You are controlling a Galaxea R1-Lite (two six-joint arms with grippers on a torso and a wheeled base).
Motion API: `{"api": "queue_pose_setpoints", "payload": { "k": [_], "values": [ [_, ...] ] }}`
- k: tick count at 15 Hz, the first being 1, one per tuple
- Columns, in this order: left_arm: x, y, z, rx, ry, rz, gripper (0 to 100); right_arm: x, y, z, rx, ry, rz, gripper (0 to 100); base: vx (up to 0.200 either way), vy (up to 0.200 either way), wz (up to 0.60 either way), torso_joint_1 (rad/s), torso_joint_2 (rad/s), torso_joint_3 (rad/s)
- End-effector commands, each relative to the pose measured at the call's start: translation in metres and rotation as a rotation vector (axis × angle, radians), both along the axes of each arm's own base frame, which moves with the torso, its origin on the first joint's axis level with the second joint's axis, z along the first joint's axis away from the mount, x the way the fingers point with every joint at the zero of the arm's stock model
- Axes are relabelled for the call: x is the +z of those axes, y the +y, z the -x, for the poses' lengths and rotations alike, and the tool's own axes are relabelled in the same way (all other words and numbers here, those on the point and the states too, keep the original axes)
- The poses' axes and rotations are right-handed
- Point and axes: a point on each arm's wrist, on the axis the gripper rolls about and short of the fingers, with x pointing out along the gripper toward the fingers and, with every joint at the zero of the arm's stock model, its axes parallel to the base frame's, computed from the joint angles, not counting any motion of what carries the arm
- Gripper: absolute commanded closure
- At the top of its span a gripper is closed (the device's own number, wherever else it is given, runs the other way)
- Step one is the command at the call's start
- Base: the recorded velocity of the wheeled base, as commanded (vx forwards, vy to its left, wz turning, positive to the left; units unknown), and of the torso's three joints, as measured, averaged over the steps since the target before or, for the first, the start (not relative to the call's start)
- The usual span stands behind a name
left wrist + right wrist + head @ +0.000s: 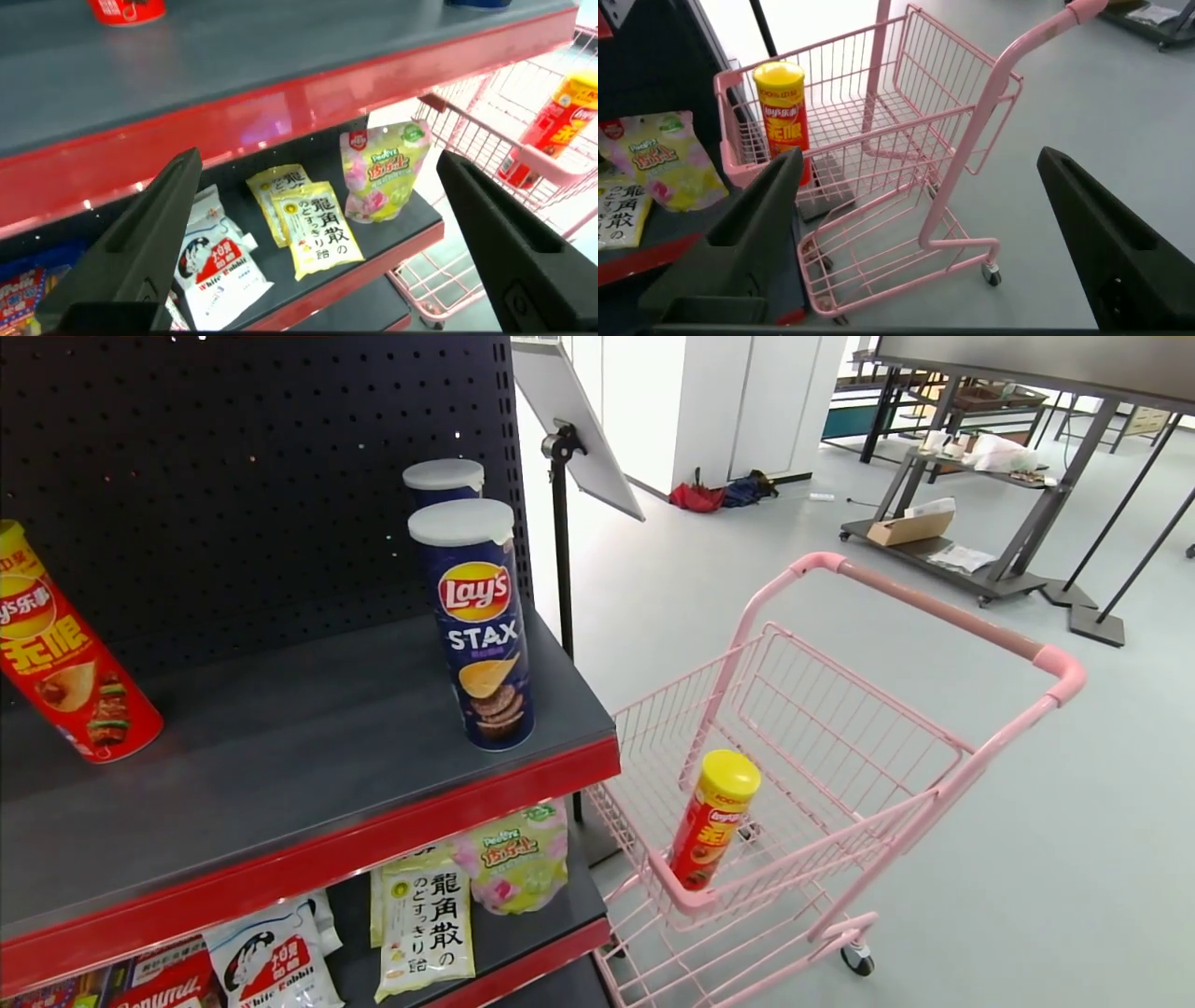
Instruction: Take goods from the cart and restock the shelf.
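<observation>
Both jaws spread, empty; red chip can [714, 817] sits in the cart [934, 607] corner next to the shelf [373, 845], close against the wire. Risk: a jaw snags the wire or tips the can.

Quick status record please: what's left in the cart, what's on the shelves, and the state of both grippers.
cart: pink cart holds one red can with a yellow lid, standing in the corner beside the shelf
top shelf: front blue can and rear blue can at its right end; red can at its left
lower shelf: snack bags
left gripper: open, empty, facing the lower shelf
right gripper: open, empty, facing the cart
</observation>
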Motion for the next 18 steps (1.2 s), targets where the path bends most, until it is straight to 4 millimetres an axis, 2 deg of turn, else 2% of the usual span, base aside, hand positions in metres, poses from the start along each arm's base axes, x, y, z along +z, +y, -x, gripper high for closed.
{"api": "queue_pose_setpoints", "payload": {
  "k": [1,5,9,10,11,12,13,14,16,18],
  "values": [
    [0.000,0.000,0.000,0.000,0.001,0.000,0,0.000,0.000,0.000,0.001,-0.001,0.000,0,0.000,0.000,0.00,-0.149,0.40,0.251],
    [0.000,0.000,0.000,0.000,0.001,0.000,0,0.000,0.000,0.000,0.001,-0.001,0.002,0,0.000,0.000,0.00,-0.157,0.46,0.286],
    [0.000,0.000,0.000,0.002,-0.001,-0.001,0,0.001,0.000,-0.002,-0.019,0.026,0.028,0,0.000,0.000,0.00,-0.027,0.09,0.062],
    [0.000,0.000,0.000,0.000,0.000,-0.003,0,0.051,0.000,-0.003,-0.002,-0.020,0.029,0,0.000,0.000,0.00,0.000,0.00,0.000],
    [0.000,0.000,0.000,0.002,-0.001,-0.003,0,0.155,0.001,-0.040,0.032,-0.013,-0.159,0,0.000,0.000,0.00,0.000,0.00,0.000],
    [0.000,0.000,0.000,0.000,0.000,-0.003,0,0.186,0.004,-0.061,0.135,0.003,-0.197,0,0.000,0.000,0.00,0.000,0.00,0.000],
    [0.000,0.000,0.000,0.000,0.000,-0.003,0,0.184,0.009,-0.079,0.258,0.062,-0.122,0,0.000,0.000,0.00,0.000,0.00,0.000],
    [0.000,0.000,0.000,0.002,0.000,-0.003,0,0.163,0.014,-0.101,0.293,0.181,-0.038,0,0.000,0.000,0.00,0.000,0.00,0.000],
    [0.000,0.000,0.000,0.000,0.000,-0.003,0,0.137,0.023,-0.145,0.337,0.306,-0.086,0,0.000,0.000,0.00,0.000,0.00,0.000],
    [0.000,0.000,0.000,0.002,0.000,-0.006,0,0.099,0.032,-0.182,0.414,0.414,-0.111,0,0.000,0.000,0.00,0.000,0.00,0.000]
  ]
}}
